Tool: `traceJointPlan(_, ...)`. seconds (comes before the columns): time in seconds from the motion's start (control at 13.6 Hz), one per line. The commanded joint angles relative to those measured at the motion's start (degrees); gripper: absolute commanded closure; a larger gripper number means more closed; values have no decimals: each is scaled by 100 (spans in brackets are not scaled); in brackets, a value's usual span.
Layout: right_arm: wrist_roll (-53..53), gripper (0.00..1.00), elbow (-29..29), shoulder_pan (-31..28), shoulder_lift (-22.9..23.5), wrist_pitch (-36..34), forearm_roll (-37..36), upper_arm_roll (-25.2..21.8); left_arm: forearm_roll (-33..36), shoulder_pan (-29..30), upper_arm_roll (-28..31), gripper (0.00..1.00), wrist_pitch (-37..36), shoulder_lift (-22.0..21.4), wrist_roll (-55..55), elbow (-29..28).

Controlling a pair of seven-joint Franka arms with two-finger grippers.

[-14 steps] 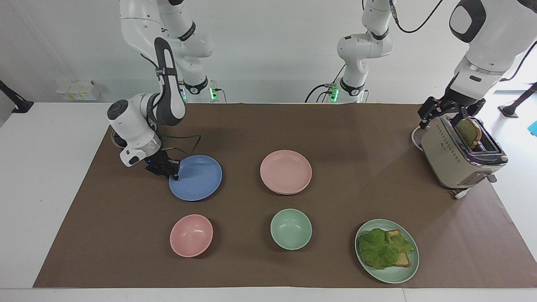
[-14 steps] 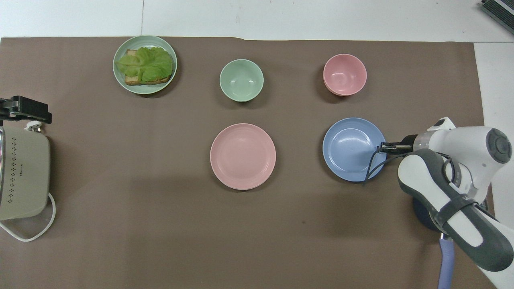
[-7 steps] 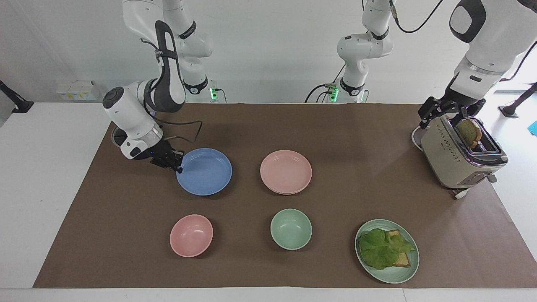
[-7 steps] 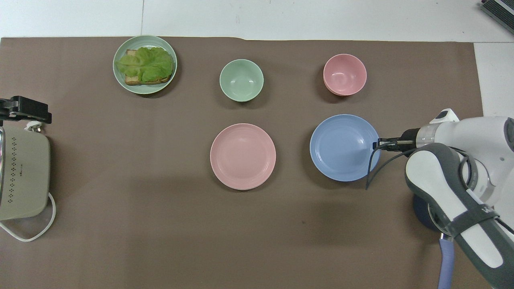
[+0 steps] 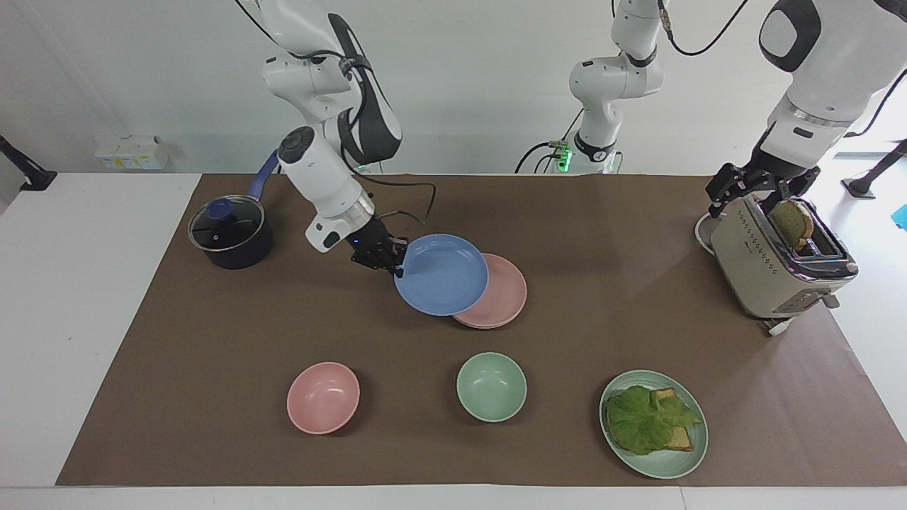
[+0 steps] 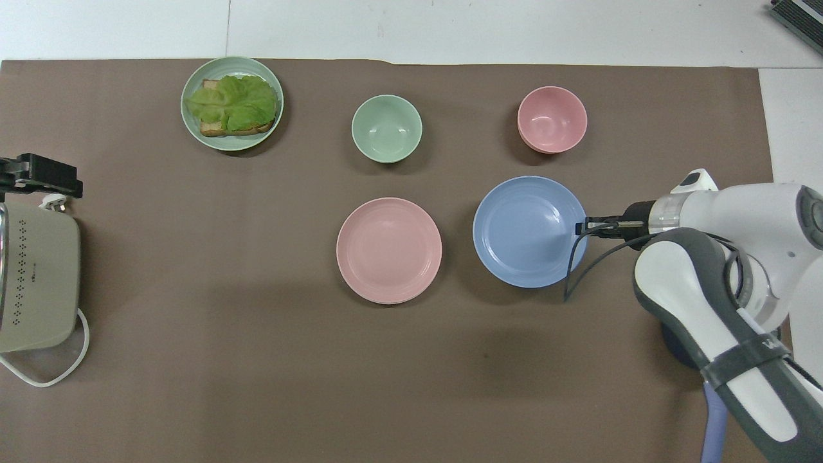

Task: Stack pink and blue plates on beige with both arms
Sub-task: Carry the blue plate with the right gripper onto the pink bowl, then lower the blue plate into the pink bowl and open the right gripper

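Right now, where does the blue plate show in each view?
Facing view: the blue plate is at the picture's centre, lifted by its rim in the right tool and covering part of the pink plate.
Overhead view: the blue plate lies between the pink plate and the right tool, with a gap of mat showing before the pink plate.
Shared landmark: the pink bowl, farther from the robots than both plates.

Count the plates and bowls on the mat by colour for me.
Pink: 2, pink plate and pink bowl
Green: 2, green bowl and green plate
Blue: 1, blue plate
Total: 5
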Motion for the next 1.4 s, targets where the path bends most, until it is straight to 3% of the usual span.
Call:
traceJointPlan(0.0, 111, 100, 50, 295, 272, 406, -233, -25, 40, 42, -14, 0, -66, -30, 53, -1)
traceJointPlan(0.29, 506, 100, 50, 734, 615, 978, -472, -33, 40, 42, -23, 0, -66, -30, 53, -1)
traceJointPlan(0.96, 472, 100, 146, 850, 923, 1339, -507, -25, 40, 42, -14, 0, -66, -30, 53, -1)
traceJointPlan(1.1, 446, 34, 286, 841, 993, 1348, -516, -33, 40, 42, -23, 0, -66, -30, 53, -1)
traceJointPlan(1.18, 437, 20, 400, 841, 1002, 1331, -542, -51, 40, 42, -23, 0, -66, -30, 53, -1)
traceJointPlan(1.25, 437, 0, 427, 789, 994, 1322, -638, -69, 40, 33, -14, 0, -66, -30, 53, -1)
traceJointPlan(1.33, 437, 0, 428, 701, 924, 1287, -735, -86, 40, 42, -14, 0, -66, -30, 53, -1)
